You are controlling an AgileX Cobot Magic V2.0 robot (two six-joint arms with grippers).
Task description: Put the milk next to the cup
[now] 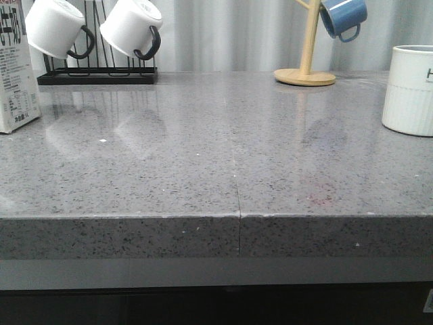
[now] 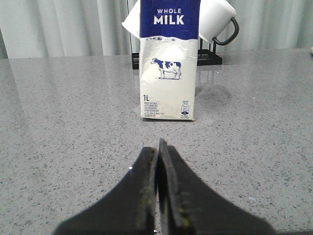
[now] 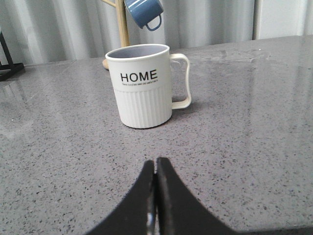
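The milk (image 2: 168,63), a tall white carton with a dark blue top and a cow picture, stands upright on the grey counter; in the front view it shows at the far left edge (image 1: 15,74). My left gripper (image 2: 157,147) is shut and empty, some way short of the carton. The cup (image 3: 144,85), a cream-white mug marked "HOME" with a ribbed lower half, stands at the far right of the counter (image 1: 408,91). My right gripper (image 3: 156,164) is shut and empty, short of the cup. Neither gripper shows in the front view.
A black rack (image 1: 98,76) with two white black-handled mugs (image 1: 132,27) stands at the back left, behind the milk. A wooden mug tree (image 1: 306,68) with a blue mug (image 1: 344,17) stands at the back right. The counter's front edge (image 1: 237,217) is near.
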